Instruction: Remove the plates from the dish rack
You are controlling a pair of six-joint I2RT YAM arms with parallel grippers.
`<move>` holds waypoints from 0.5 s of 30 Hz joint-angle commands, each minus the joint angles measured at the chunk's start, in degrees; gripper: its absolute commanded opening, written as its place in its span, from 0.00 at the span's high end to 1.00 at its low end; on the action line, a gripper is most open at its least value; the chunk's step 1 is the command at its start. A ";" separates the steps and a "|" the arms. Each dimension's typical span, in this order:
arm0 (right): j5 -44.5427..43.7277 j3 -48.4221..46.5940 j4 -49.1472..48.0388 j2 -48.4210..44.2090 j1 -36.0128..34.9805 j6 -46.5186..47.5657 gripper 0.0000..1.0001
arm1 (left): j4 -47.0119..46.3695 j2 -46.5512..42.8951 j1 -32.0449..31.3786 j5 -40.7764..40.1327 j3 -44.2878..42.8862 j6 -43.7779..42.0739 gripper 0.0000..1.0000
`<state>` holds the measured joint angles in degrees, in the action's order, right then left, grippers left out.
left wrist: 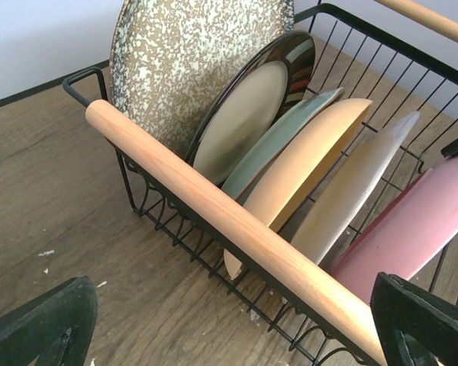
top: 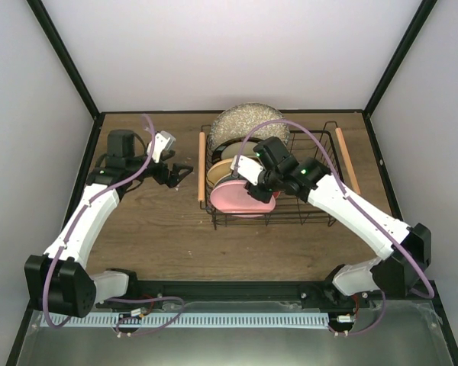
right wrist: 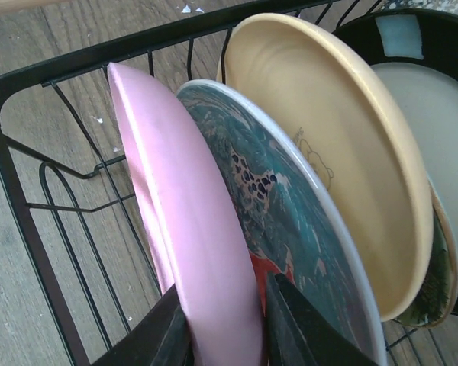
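While the right gripper [right wrist: 223, 335] is clamped on the rim of the pink plate [right wrist: 187, 221], its dark fingers [right wrist: 164, 339] press on both faces, one on the outer side and one wedged into the gap toward the next plate. The pink plate stands on edge at the near end of the dish rack [right wrist: 15, 191], against the black end wires.

Just behind it leans the teal-patterned plate [right wrist: 290, 221], with a red patch low on its face. Next comes the yellow-tan plate [right wrist: 343, 145], then the pale green plate [left wrist: 282, 137], then the dark-rimmed cream plate [left wrist: 252, 114]. The large speckled plate [left wrist: 191, 61] stands at the far end and rises well above the others. All six sit upright or slightly tilted between the dividers.

From the overhead view, the right arm reaches across the basket from the right. The rack sits on the wooden table [top: 153, 236], right of centre and toward its far edge.

The left gripper [top: 179, 174] hovers high over the table with its jaws spread wide and nothing between them. It is just beside the rack's left wooden handle [left wrist: 237, 221] and faces the row of plates.
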<state>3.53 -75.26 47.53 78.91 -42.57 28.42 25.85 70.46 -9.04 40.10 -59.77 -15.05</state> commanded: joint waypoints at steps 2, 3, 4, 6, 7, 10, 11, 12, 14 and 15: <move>-1.26 -4.45 1.03 -1.91 -0.50 1.36 0.91 | -1.13 -1.12 -0.27 1.39 0.63 0.17 0.00; -1.44 -5.12 1.28 -1.90 -0.50 1.37 0.92 | -1.15 -1.00 -0.23 1.45 0.54 0.17 0.00; -1.64 -5.63 1.53 -1.84 -0.50 1.37 0.94 | -1.22 -0.98 -0.29 1.47 0.31 0.13 0.00; -1.90 -6.58 1.92 -1.96 -0.50 1.42 0.96 | -1.41 -0.72 -0.32 1.44 -0.18 0.19 0.00; -2.01 -6.96 2.08 -1.95 -0.46 1.45 0.97 | -1.41 -0.57 -0.23 1.44 -0.49 0.18 0.00; -1.80 -7.80 2.75 -2.01 -0.50 1.54 0.99 | -1.41 0.11 -0.28 1.68 -1.50 0.12 0.00; -1.78 -7.91 3.11 -2.00 -0.50 1.55 0.99 | -1.42 0.37 -0.28 1.85 -1.97 0.11 0.00; -1.77 -8.02 3.29 -2.05 -0.50 1.59 0.99 | -1.41 0.67 -0.27 2.05 -2.42 0.17 0.00; -2.45 -8.09 3.36 -2.40 -0.49 1.63 0.99 | -1.56 1.22 -0.21 2.45 -3.39 0.11 0.00; -3.12 -8.11 3.28 -2.67 -0.50 1.62 0.99 | -1.83 1.38 -0.34 2.51 -3.87 0.38 0.00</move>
<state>-1.65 -80.23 47.46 78.30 -42.09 31.07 25.82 70.94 -9.04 40.66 -60.73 -14.98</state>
